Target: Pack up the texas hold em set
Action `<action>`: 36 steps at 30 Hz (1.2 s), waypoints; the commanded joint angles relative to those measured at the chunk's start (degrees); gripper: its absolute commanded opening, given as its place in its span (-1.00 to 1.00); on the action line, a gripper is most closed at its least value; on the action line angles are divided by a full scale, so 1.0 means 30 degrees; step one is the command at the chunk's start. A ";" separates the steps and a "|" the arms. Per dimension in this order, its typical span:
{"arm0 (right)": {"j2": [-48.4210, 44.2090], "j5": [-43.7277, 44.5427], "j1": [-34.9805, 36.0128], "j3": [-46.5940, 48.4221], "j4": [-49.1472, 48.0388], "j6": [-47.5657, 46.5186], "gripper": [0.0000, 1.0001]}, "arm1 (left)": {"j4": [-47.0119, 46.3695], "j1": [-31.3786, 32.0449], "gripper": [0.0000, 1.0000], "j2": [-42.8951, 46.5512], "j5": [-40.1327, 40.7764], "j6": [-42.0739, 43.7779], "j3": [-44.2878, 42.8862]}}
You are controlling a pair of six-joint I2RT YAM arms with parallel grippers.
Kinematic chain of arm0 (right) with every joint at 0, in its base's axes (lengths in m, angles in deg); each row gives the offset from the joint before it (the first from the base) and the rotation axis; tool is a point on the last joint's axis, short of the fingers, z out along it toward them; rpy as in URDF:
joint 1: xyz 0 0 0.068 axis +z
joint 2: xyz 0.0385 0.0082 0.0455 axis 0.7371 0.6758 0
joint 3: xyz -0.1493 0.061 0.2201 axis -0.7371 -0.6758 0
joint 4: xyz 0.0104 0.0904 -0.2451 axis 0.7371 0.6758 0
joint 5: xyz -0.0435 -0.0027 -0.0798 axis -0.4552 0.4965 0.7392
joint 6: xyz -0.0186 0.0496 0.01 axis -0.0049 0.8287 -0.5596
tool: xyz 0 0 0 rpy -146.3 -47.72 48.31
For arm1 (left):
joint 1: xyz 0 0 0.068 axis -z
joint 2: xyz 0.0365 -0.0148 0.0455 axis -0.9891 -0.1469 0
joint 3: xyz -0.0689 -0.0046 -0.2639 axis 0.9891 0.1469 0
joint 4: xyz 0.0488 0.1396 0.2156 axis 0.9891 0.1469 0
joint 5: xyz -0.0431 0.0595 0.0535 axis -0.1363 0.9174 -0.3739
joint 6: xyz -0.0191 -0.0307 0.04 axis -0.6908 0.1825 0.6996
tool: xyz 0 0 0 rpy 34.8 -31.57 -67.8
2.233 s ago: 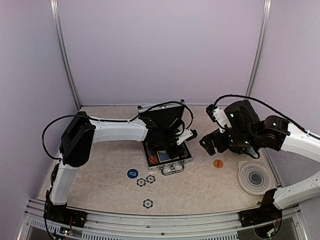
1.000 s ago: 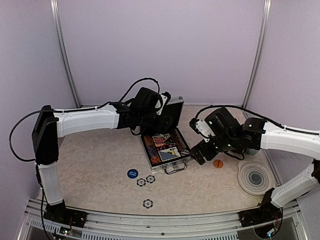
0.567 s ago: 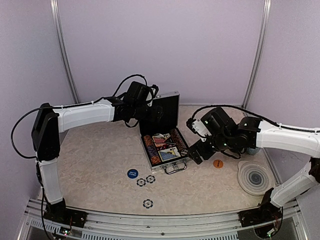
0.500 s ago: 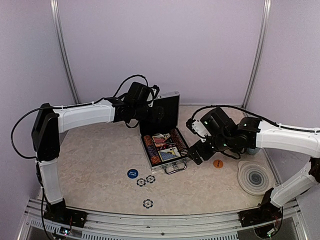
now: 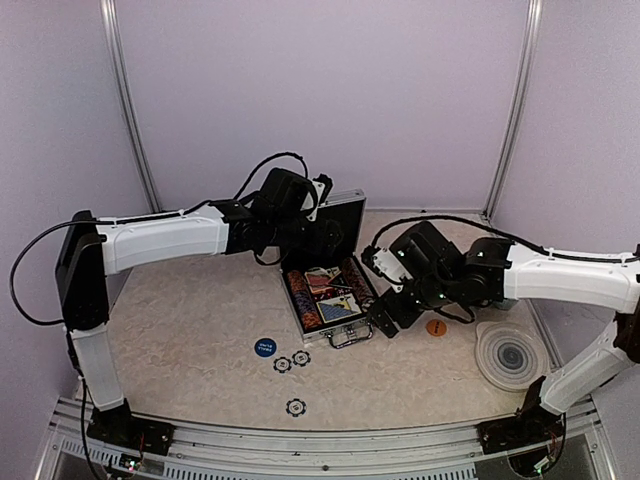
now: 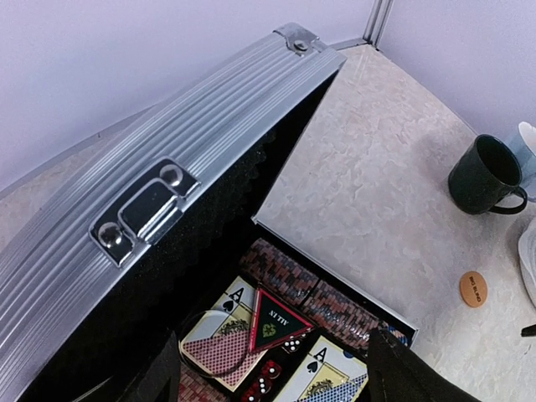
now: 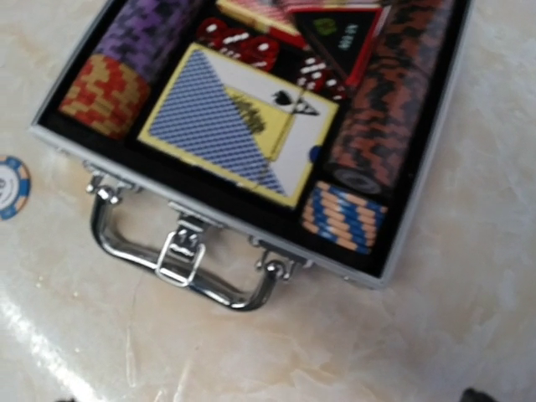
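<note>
Top view: high, near edge, facing back wall (image 5: 320, 100); whole surface (image 5: 200, 310) framed. Left wrist: close, down over raised lid (image 6: 167, 159). Right wrist: very close, angled down on handle (image 7: 151, 268). All three share the open case (image 5: 318, 333).

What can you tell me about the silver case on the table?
The case is ribbed silver metal, black inside, resting on the table with its lid standing open. A chrome handle sits on its front. It holds chips, two card decks, red dice and a black triangle. The left gripper is in front of the lid's inside; contact is unclear.
</note>
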 commanded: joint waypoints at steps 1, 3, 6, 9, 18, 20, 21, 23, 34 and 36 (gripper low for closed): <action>0.0667 -0.0176 0.0604 0.0609 0.0330 -0.0466 0.98 | -0.0037 0.0131 0.52 0.0935 -0.0919 -0.0638 0.0498; 0.0997 -0.0136 0.0789 0.0700 0.0425 -0.0572 0.98 | -0.0060 0.0268 0.52 0.1134 -0.1036 -0.0748 0.0621; 0.1536 -0.0284 0.1213 0.0961 0.0597 -0.0873 0.98 | -0.0266 0.0468 0.53 0.1536 -0.1538 -0.0879 0.0774; 0.2138 -0.0498 0.1875 0.1377 0.0859 -0.1442 0.98 | -0.1223 0.0719 0.54 0.2433 -0.2743 -0.0806 0.1464; 0.4076 -0.1631 0.3288 0.2723 0.1300 -0.2755 0.98 | -0.2625 0.0830 0.62 0.5498 -0.4552 -0.1540 0.3508; 0.4774 -0.2486 0.3606 0.3262 0.1348 -0.3090 0.96 | -0.2659 0.0836 0.62 0.6073 -0.4011 -0.1778 0.3857; 0.5282 -0.2841 0.3868 0.3686 0.1485 -0.3132 0.95 | -0.2589 0.0814 0.62 0.6384 -0.3577 -0.1934 0.4049; 0.6446 -0.3213 0.4609 0.4620 0.2086 -0.3961 0.94 | -0.2315 0.0773 0.63 0.6980 -0.2386 -0.2160 0.4372; 0.9863 -0.3133 0.4966 0.6593 0.3002 -0.4591 0.95 | -0.1952 0.0323 0.67 0.7826 -0.1067 -0.2916 0.6196; 0.9810 -0.3745 0.5245 0.6800 0.3013 -0.4851 0.93 | -0.2151 0.0245 0.67 0.8419 -0.0597 -0.3134 0.6656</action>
